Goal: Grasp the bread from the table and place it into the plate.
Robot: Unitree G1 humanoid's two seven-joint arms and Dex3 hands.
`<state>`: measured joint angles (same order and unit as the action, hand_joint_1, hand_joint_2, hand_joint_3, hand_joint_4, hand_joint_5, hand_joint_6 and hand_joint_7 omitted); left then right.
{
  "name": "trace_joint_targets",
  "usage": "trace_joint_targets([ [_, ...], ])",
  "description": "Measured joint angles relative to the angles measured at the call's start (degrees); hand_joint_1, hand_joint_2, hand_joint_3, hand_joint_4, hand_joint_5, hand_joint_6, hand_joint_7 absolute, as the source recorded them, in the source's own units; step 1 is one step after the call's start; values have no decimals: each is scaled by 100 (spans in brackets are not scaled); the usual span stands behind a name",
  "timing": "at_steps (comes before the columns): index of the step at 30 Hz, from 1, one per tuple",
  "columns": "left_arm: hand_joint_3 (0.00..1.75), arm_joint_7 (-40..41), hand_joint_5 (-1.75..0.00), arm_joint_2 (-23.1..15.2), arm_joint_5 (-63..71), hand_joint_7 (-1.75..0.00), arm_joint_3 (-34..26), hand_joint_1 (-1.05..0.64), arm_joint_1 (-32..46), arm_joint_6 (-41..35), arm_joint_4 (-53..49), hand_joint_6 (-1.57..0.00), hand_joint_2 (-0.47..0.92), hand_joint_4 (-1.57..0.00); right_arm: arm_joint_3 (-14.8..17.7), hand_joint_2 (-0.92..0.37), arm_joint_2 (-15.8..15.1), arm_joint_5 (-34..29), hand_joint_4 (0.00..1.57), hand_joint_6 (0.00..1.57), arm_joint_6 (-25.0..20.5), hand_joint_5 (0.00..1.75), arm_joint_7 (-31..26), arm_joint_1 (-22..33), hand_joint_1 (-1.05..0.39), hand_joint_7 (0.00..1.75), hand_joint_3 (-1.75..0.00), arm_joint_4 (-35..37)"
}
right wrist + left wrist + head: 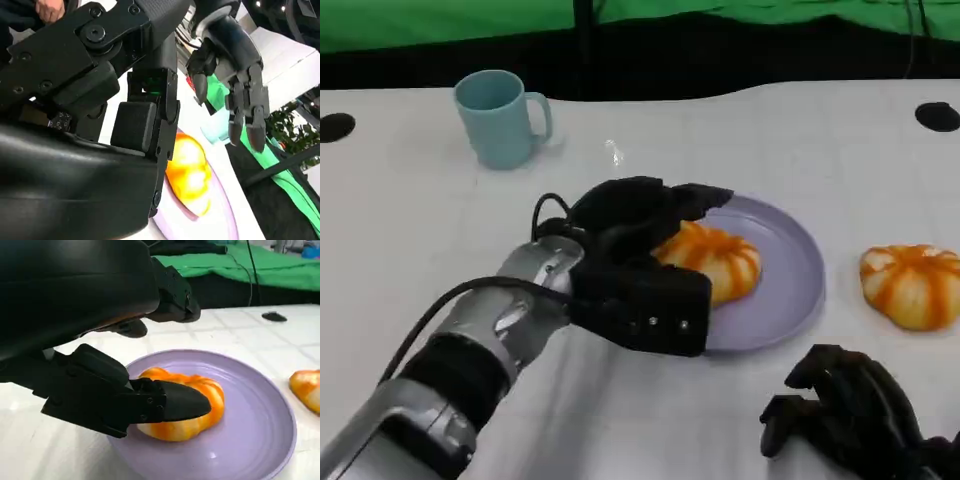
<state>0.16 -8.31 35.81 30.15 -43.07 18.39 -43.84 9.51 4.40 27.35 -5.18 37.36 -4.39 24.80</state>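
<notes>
Mug (501, 117) stood far left, well apart. We found the left hand (640, 255) over the plate (790, 262), fingers around the bread (715, 258) resting on it; we could not tell whether they gripped. The right hand (850, 410) lay curled, holding nothing, near a second bun (912, 285).

The white desk (410, 230) carries a light blue mug (500, 117) near its far edge on the left, a lavender plate (790, 270) toward the middle, and an orange-striped bread roll (913, 285) by the right edge, just beside the plate.
</notes>
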Motion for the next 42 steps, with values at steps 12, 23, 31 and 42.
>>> trace_joint_targets([
  [12, 39, -1346, -171, 85, -2645, -137, -1316, -54, 1482, 467, 1380, -31, 92, -36, -36, -73, 14, -16, 157, 157, 13, 72, -1, 128, -103, 34, -1, -144],
  [23, 41, -2740, -172, 148, -4695, -131, -2148, -58, 2788, -18, 2496, -40, 92, -41, -38, -72, 14, -7, 157, 157, 22, 73, 32, 218, -103, 36, 0, -225],
  [31, 32, -3283, -174, 203, -5761, -141, -2681, -58, 3673, -809, 3094, -52, 92, -55, -21, -71, -5, 11, 157, 157, -41, 71, 30, 238, -103, 33, 0, -268],
  [42, 34, -3616, -175, 341, -6134, -167, -2964, -60, 4208, -1062, 3286, -50, 92, -67, -26, -71, 3, 27, 157, 157, -110, 73, 29, 253, -102, 36, 0, -323],
])
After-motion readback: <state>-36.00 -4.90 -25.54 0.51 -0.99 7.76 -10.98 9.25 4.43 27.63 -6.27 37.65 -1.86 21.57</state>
